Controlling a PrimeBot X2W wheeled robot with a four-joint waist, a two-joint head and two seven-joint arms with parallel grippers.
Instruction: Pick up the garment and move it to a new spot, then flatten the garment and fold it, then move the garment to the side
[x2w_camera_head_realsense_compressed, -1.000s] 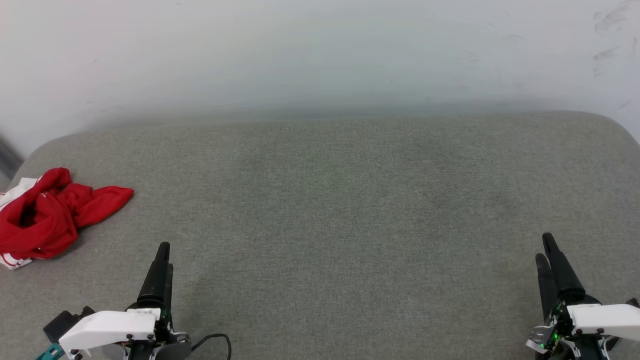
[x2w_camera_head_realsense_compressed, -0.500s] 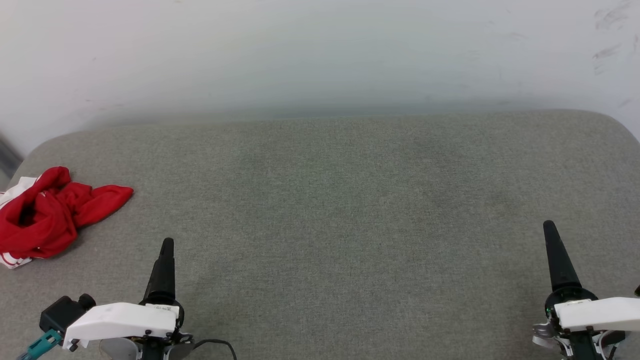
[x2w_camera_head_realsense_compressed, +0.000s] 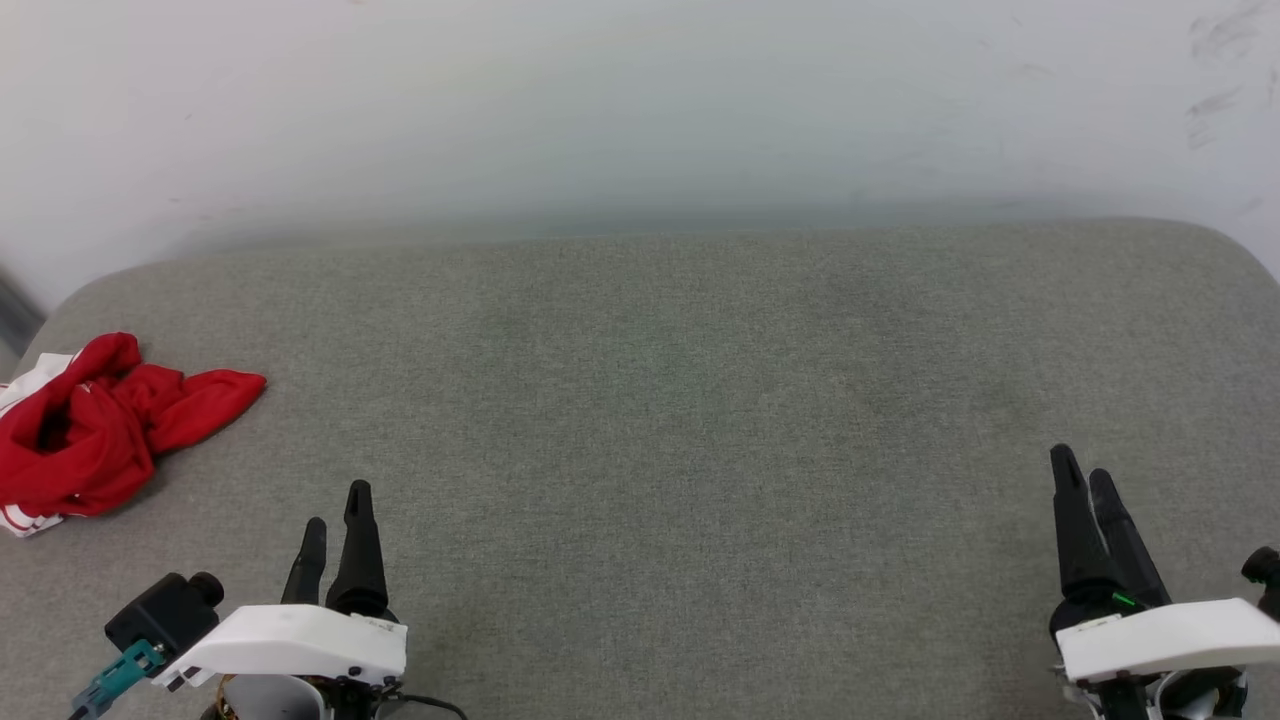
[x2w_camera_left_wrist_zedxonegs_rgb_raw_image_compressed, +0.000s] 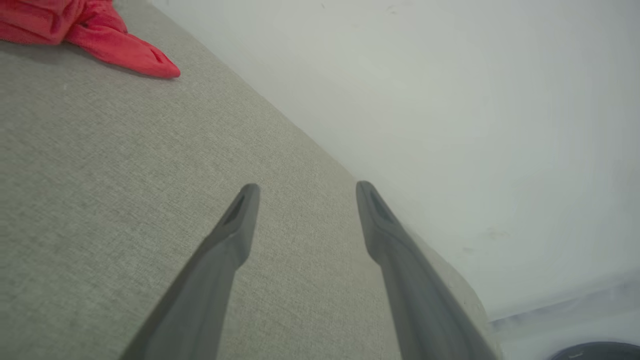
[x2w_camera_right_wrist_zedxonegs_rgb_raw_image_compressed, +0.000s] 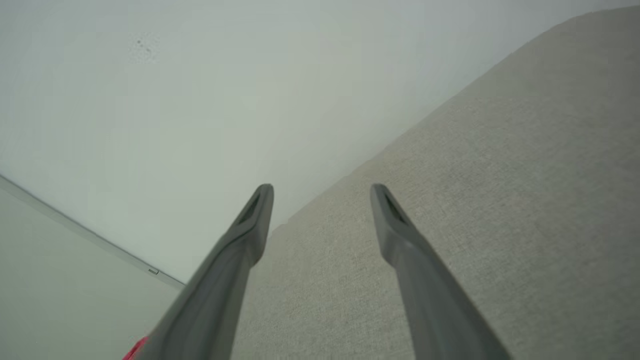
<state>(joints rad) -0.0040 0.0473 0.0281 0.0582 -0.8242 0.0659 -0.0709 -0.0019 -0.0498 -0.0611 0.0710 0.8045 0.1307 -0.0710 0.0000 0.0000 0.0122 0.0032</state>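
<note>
Over the last second both wrists have been rolled, so that the fingers of the left gripper (x2w_camera_head_realsense_compressed: 337, 507) and the right gripper (x2w_camera_head_realsense_compressed: 1081, 463) are now seen side by side, spread apart and holding nothing. The garment (x2w_camera_head_realsense_compressed: 100, 430) has been left untouched, crumpled at the left edge of the grey padded surface (x2w_camera_head_realsense_compressed: 650, 400), well apart from both. The pick-up is judged not yet begun, and a leftward reach is likely called for.

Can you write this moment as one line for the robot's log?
stage: before pickup | garment: crumpled, left edge of grey cushion | left pincer: open, empty | right pincer: open, empty
</note>
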